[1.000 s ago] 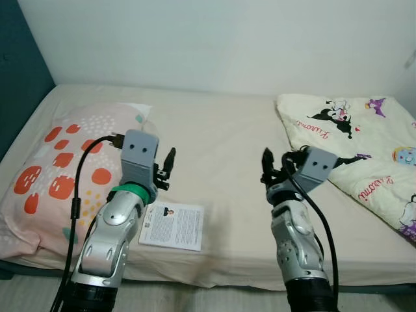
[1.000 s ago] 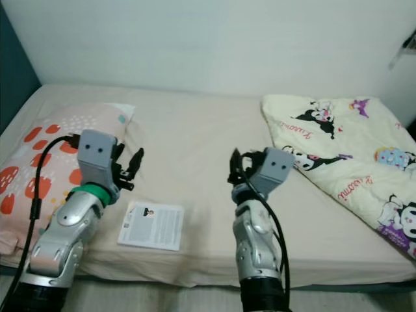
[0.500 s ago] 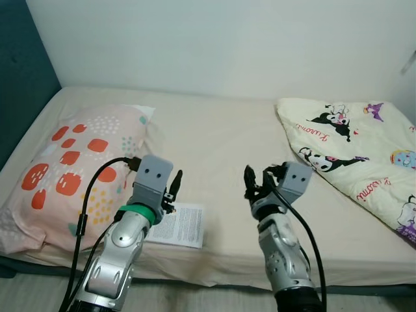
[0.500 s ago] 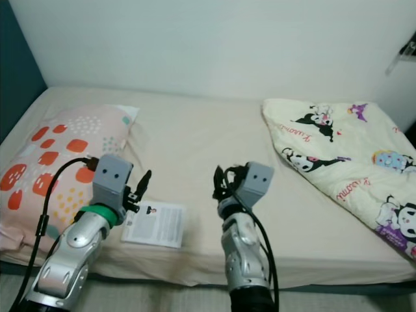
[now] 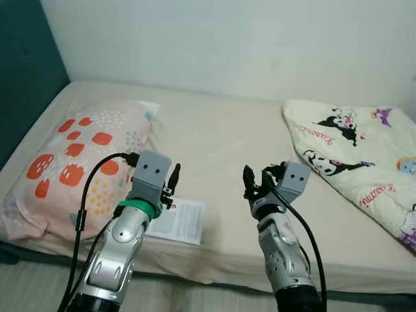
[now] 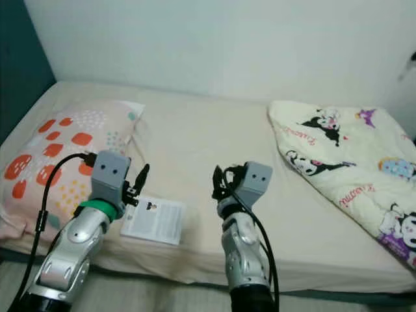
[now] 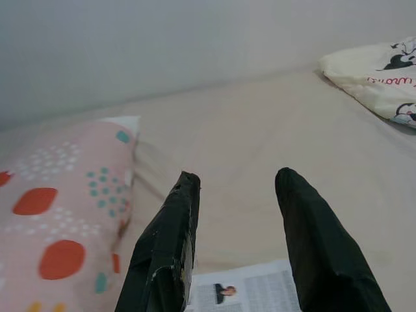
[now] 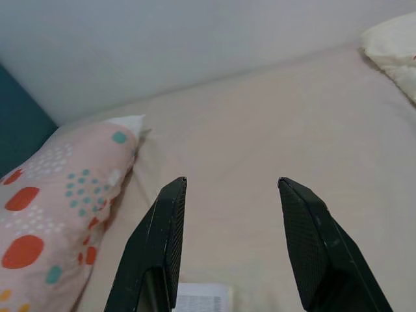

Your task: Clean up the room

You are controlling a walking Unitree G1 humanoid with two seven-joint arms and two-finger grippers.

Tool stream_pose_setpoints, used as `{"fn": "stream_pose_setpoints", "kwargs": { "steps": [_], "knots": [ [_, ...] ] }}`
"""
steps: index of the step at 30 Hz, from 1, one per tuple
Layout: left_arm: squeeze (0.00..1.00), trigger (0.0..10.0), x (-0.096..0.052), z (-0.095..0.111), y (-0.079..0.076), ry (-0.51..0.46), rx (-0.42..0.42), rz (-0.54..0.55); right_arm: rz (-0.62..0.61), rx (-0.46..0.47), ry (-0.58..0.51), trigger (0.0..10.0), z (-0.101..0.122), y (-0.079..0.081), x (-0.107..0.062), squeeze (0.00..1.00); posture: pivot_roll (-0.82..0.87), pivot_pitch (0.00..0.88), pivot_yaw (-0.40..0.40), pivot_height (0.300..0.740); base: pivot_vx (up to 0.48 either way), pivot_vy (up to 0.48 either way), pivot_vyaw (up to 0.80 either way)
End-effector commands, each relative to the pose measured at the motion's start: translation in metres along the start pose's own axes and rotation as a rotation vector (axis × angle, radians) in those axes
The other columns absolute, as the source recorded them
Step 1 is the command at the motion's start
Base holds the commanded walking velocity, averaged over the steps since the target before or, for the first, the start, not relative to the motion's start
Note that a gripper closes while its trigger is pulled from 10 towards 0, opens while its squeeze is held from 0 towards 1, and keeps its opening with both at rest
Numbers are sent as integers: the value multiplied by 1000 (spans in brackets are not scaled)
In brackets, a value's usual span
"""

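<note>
Leaflet (image 5: pixel 177 221) — a printed sheet with small text and a tiny portrait in one corner — lies flat near the front edge of the bed (image 5: pixel 221 143), in the lower left-centre of my head views. My left gripper (image 5: pixel 173 181) hangs well above its upper left corner, its arm covering that side of the sheet, but the fingers do not touch paper. In the left wrist view the sheet's top edge shows at the bottom of the frame, between and just beyond the two black fingers (image 7: pixel 170 247), which stand apart and hold nothing.

My right gripper (image 5: pixel 255 184) sits in the lower centre of the head views, to the right of the leaflet and apart from it, raised over bare sheet. Its fingers (image 8: pixel 311 240) are also spread with nothing between them; in the right wrist view a corner of the leaflet peeks in at the bottom edge, beside the left-hand finger.

A pink pillow (image 5: pixel 71 162) with red and orange blotches and teal dots fills the left of the bed, its near end close to the leaflet. A cream blanket (image 5: pixel 357 156) printed with cartoon figures is bunched at the right — its far side is cut off by the frame edge. The text on the leaflet is too small for me to read.
</note>
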State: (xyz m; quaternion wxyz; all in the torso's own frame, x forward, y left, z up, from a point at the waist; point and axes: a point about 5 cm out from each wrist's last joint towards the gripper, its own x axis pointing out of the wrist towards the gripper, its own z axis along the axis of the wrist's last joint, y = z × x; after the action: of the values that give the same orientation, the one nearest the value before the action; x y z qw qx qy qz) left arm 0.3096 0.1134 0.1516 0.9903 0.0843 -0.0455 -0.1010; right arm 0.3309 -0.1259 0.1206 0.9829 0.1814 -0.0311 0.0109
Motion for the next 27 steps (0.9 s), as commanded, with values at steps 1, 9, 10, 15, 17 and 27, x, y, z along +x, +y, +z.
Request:
{"fn": "stream_pose_setpoints", "kwargs": {
  "steps": [1,9,10,15,17,27],
  "knots": [
    [0,10000,0,-1,-3,0,5,-11,-10,-7,5,10000,-2,-3,0,0,17,12,15,740,0,-469,0],
    [0,10000,1,-1,-3,-8,4,-11,-7,-15,8,10000,-3,-4,0,0,17,9,12,740,0,-427,0],
    [0,10000,1,-1,-3,-9,4,-12,-6,-17,9,10000,-4,-4,0,0,17,9,12,740,0,-420,0],
    [0,10000,2,-2,-4,-10,2,-14,-7,-21,9,10000,-4,-5,0,0,15,13,12,740,0,-420,0],
    [0,10000,2,-2,-4,-10,2,-14,-7,-21,8,10000,-4,-5,0,0,15,13,12,740,0,-420,0],
    [0,10000,2,-1,-4,-15,-2,-13,-7,-24,10,10000,-5,-6,-1,0,15,16,11,740,0,-393,0]
  ]
}}
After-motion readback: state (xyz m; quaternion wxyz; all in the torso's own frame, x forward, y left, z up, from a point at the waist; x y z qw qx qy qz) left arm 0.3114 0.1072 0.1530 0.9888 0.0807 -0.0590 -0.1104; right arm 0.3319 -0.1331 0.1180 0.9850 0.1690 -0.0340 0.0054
